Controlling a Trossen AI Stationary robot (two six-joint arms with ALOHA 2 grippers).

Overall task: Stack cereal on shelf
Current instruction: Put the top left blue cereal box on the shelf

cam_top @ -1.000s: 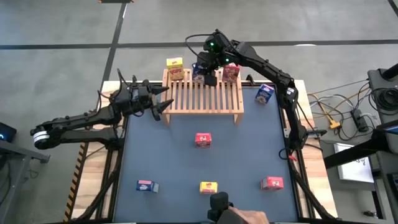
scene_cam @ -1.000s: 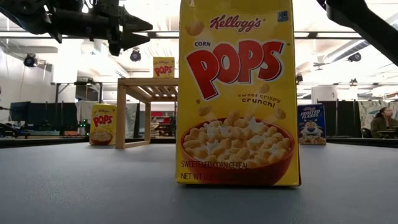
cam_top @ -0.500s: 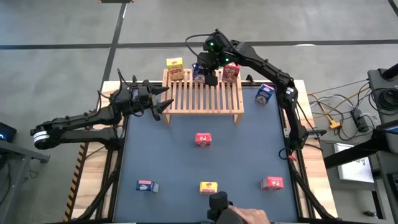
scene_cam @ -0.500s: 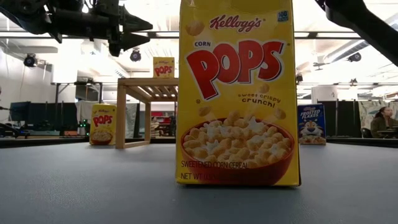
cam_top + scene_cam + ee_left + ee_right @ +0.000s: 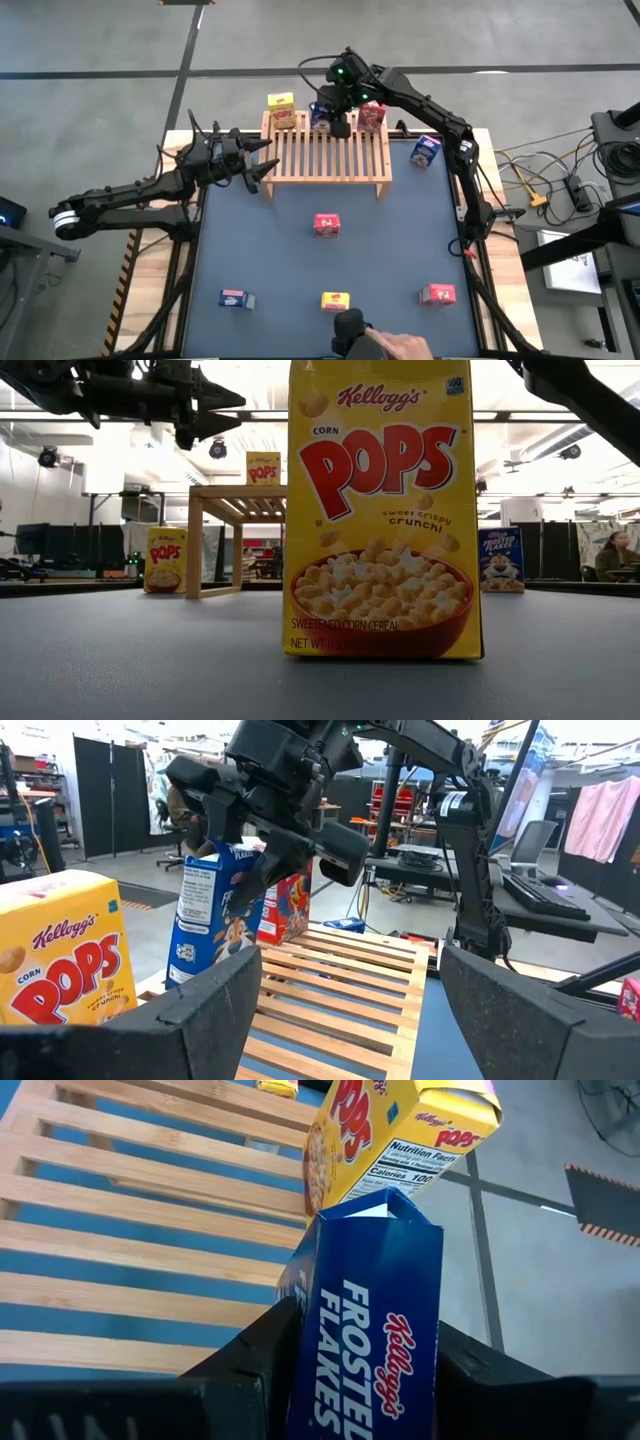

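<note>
The right gripper is clenching a small blue cardboard Frosted Flakes box between its fingers, holding it upright at the far edge of the low light-wood slatted shelf. In the left wrist view that blue box is standing on the slats under the dark arm. A small yellow Corn Pops box is sitting on the shelf's far left corner, just beside the held box, and a small red cereal box is standing on the far edge at its other side.

The left gripper is hovering released, its fingers spread and holding nothing, just off the shelf's left end above the dark blue counter.

The other boxes are lying scattered on the counter: a second blue box is standing just beside the shelf's right end, a red box is sitting near the counter's middle, and along the near edge a blue box, a yellow box and a red box are lined up. In the low view the near yellow box is filling the front of the picture and hiding much of the shelf behind it; another yellow box is standing beside the shelf's leg.

A person's hand is showing at the counter's near edge.
</note>
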